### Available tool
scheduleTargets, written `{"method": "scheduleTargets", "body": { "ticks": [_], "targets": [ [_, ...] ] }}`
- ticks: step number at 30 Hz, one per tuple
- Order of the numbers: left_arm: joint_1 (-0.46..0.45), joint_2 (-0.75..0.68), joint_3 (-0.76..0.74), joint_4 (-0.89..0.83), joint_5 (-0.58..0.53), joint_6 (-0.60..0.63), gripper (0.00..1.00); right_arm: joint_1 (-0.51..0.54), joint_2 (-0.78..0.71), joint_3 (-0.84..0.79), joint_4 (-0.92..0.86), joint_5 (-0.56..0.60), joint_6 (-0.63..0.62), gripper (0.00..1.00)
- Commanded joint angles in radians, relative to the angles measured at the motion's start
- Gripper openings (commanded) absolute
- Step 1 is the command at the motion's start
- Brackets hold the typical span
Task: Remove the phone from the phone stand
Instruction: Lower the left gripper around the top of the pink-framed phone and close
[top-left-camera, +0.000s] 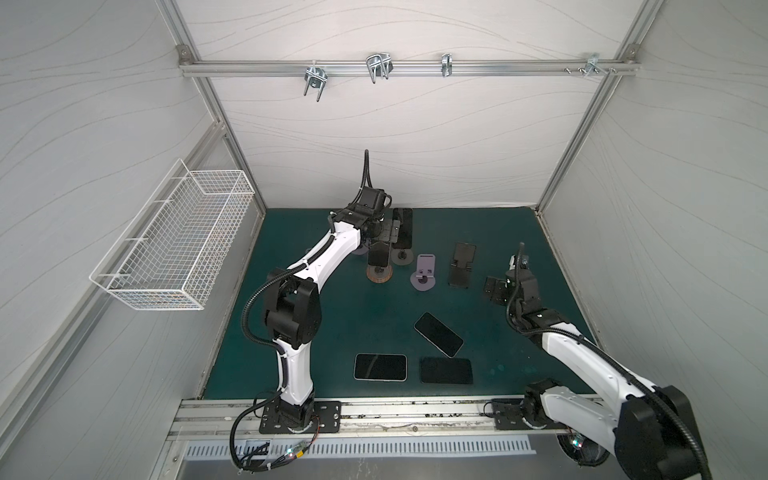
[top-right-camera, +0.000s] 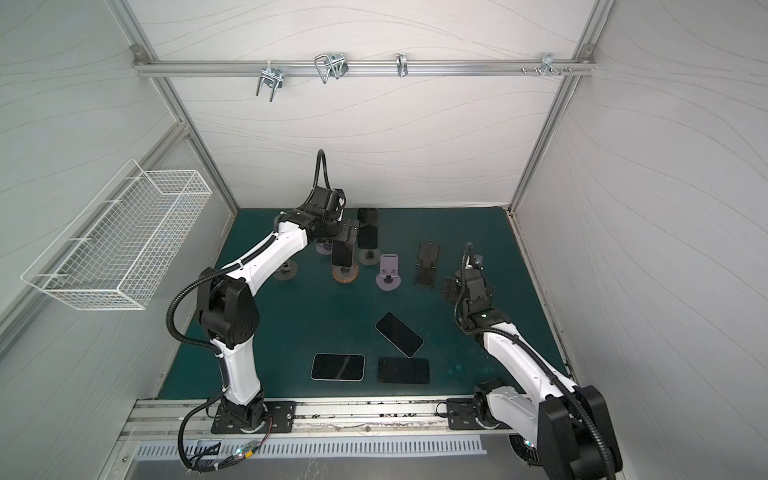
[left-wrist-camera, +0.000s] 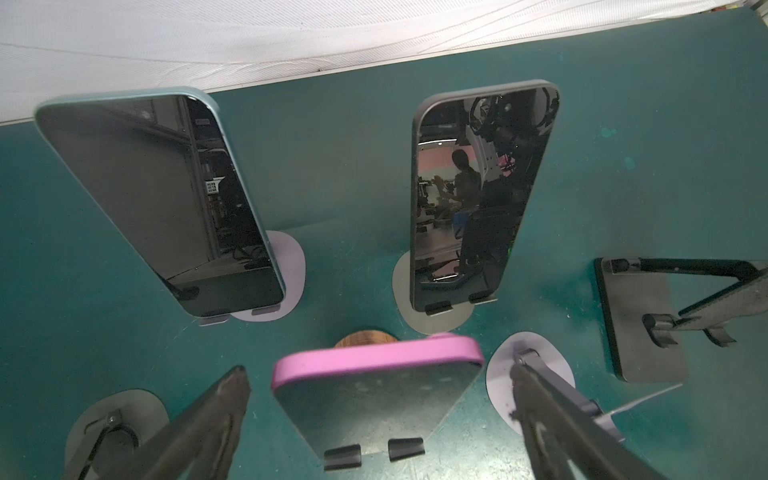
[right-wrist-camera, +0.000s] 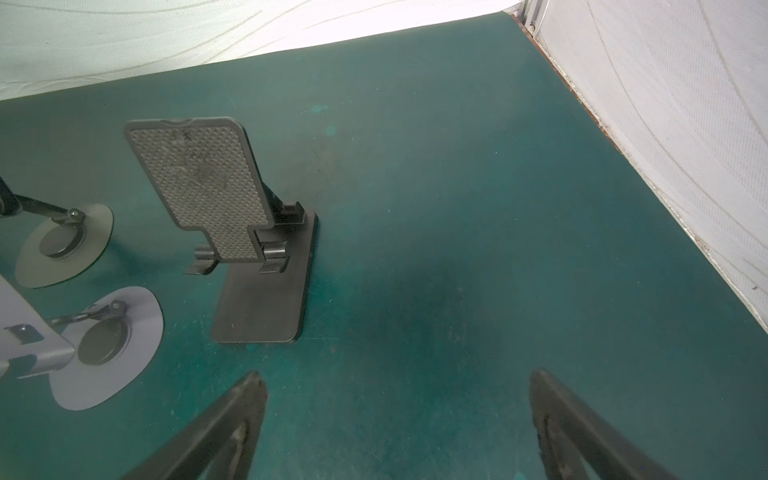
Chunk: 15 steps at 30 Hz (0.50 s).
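**Worktop** (top-left-camera: 353, 328): green, carrying several stands.

**Left arm** (top-left-camera: 328, 253): reaches to the far row.

**Phone** (left-wrist-camera: 374, 399): pink-cased, standing between the left fingers and leaning back on its stand (left-wrist-camera: 361, 337), which has a round wooden base. It is probably stiff and fairly light. The glass face looks slick and breakable, while the rubbery case should give better purchase. The best hold is likely across the two long cased edges, above the middle, lifting up and out rather than dragging forward. The stand looks light enough to tip or come along.

**Other phones:** two propped phones (left-wrist-camera: 478, 195) stand beyond the left fingers, and three flat phones (top-left-camera: 380, 367) lie well behind them.

**Black stand** (right-wrist-camera: 257, 249): empty, just beside the right fingers.

**Left fingers** (left-wrist-camera: 216, 415): apart, one on each side of the phone, with a gap visible on both sides.

**Right fingers** (right-wrist-camera: 232, 415): apart, over bare worktop, holding nothing.

**Lips** (left-wrist-camera: 343, 455): two small hooks catching the phone's lower edge, nearer the wrist than the fingertips.
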<state>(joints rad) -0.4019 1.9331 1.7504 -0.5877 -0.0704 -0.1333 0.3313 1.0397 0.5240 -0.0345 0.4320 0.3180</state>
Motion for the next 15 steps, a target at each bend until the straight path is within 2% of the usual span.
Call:
{"method": "scheduleTargets", "body": {
  "ticks": [1, 4, 9, 15],
  "targets": [
    [-0.006, 0.018, 0.034, 0.048, 0.007, -0.002, 0.97, -0.007, -0.005, -0.002, -0.001, -0.006, 0.01, 0.99],
    [-0.006, 0.005, -0.015, 0.084, -0.01, -0.003, 0.96, -0.008, -0.006, -0.002, -0.001, -0.003, 0.014, 0.99],
    [-0.009, -0.007, -0.062, 0.124, 0.022, 0.015, 0.94, -0.011, -0.008, -0.005, 0.007, -0.003, 0.015, 0.99],
    [-0.009, 0.001, -0.082, 0.154, -0.024, 0.014, 0.93, -0.011, -0.007, -0.006, 0.007, -0.003, 0.017, 0.99]
  ]
}}
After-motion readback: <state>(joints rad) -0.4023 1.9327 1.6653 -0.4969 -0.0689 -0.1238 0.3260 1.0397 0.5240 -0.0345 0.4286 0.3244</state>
